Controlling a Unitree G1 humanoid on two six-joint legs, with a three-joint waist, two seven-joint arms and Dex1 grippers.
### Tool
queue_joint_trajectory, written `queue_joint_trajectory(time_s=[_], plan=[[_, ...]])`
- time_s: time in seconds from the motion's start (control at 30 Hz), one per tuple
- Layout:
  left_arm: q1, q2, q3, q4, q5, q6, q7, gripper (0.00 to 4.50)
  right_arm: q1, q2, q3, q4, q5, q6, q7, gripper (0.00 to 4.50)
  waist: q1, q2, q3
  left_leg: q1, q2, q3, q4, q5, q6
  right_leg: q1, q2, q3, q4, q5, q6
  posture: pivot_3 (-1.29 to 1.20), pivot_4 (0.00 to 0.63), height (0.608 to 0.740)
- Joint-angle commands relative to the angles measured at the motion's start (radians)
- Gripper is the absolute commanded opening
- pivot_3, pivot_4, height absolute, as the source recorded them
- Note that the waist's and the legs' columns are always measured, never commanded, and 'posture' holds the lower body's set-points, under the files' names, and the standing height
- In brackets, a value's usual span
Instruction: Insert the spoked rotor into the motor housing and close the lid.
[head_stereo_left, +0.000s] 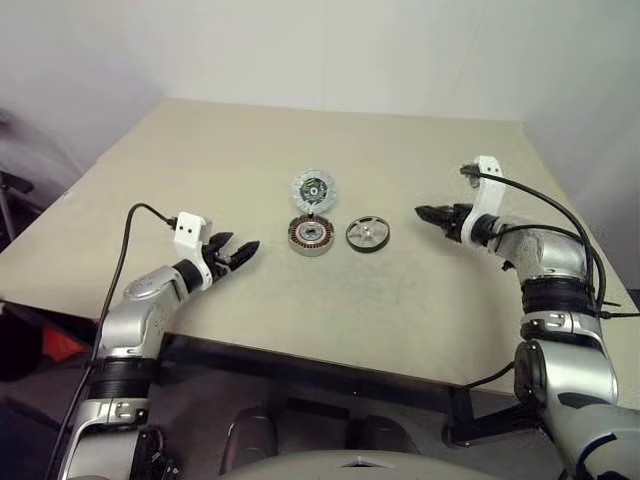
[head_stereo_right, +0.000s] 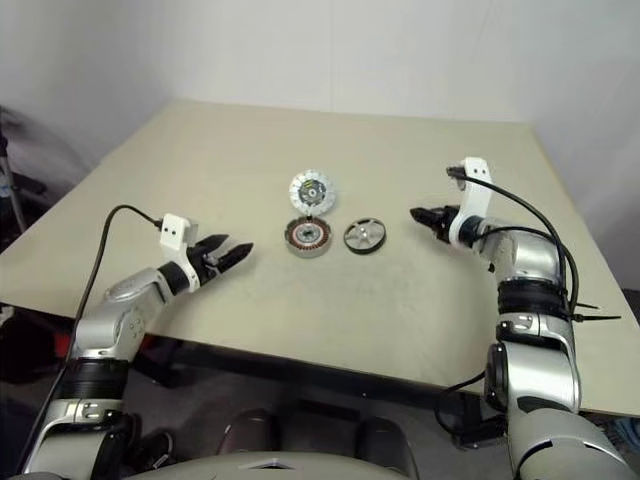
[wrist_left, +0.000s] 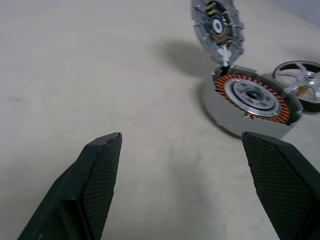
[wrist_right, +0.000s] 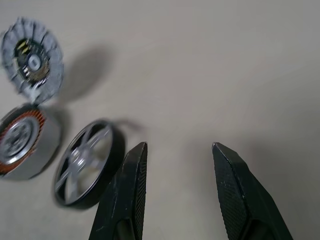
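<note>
Copper windings bare: housing (head_stereo_left: 311, 235) uncovered, lid (head_stereo_left: 312, 189) raised behind it.
Rotor (head_stereo_left: 368, 234) lies just beside housing on the table (head_stereo_left: 200, 150); left gripper (head_stereo_left: 238, 254) and right gripper (head_stereo_left: 432, 214) both spread, empty.

You are looking down on a beige table (head_stereo_left: 250, 140) with a matte, faintly speckled top, its far corners running toward plain white walls (head_stereo_left: 350, 50) that meet behind it. Light falls evenly, leaving only soft shadows on the tabletop. Below the near edge you see dark floor (head_stereo_left: 200, 400), and something orange-red (head_stereo_left: 62, 345) sits low at the left.
</note>
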Motion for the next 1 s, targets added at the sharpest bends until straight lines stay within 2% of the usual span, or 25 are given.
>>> queue_joint_trajectory(time_s=[0.03,0.2,0.57,0.73,0.83,0.93,1.0], plan=[[-0.017,0.01,0.008,-0.009,0.003,-0.026,-0.008,4.04,0.01,0.028,-0.061,-0.092,0.088,0.135,-0.042,2.29,0.002,0.0,0.0,0.0,0.0,0.0,0.0,0.0,0.0,0.0,0.0,0.0,0.0,0.0,0.0,0.0,0.0,0.74],[-0.005,0.014,0.008,-0.008,0.009,-0.026,-0.008,4.04,0.013,0.081,-0.113,-0.096,0.134,0.219,-0.122,2.29,0.005,0.0,0.0,-0.001,0.0,0.0,0.0,0.001,-0.002,0.0,0.0,0.0,0.0,0.0,0.0,0.0,0.0,0.74],[0.013,0.028,0.02,-0.028,0.01,-0.017,-0.003,4.04,0.027,0.137,-0.068,0.015,0.118,0.153,-0.146,2.29,0.0,0.0,0.0,0.001,0.0,0.0,0.0,0.001,-0.003,0.001,0.0,0.0,-0.001,0.0,0.001,0.0,0.0,0.74],[0.021,0.038,0.021,-0.037,0.011,-0.014,-0.002,4.04,0.021,0.142,-0.077,0.027,0.097,0.106,-0.187,2.29,-0.002,0.0,0.0,0.006,0.0,0.0,-0.001,0.002,-0.003,0.005,0.0,0.0,-0.001,-0.004,0.007,0.0,0.0,0.74],[0.023,0.04,0.02,-0.038,0.01,-0.014,-0.002,4.04,0.011,0.134,-0.1,0.052,0.092,0.06,-0.22,2.29,-0.001,0.0,0.0,0.011,0.0,0.0,-0.001,0.001,-0.002,0.009,0.0,0.0,-0.001,-0.004,0.007,0.0,0.0,0.74],[0.019,0.035,0.014,-0.032,0.013,-0.016,0.0,4.04,-0.042,0.132,-0.212,0.096,0.141,-0.009,-0.3,2.29,0.002,0.001,0.0,0.015,-0.001,0.0,-0.001,0.0,0.0,0.012,-0.001,0.001,-0.003,-0.004,0.008,0.0,0.0,0.74],[0.016,0.032,0.009,-0.028,0.015,-0.017,-0.001,4.04,-0.062,0.132,-0.237,0.093,0.156,-0.027,-0.322,2.29,0.004,0.002,0.001,0.014,-0.002,0.0,-0.001,0.0,0.0,0.012,-0.002,0.001,-0.003,-0.004,0.008,0.0,0.0,0.74]])
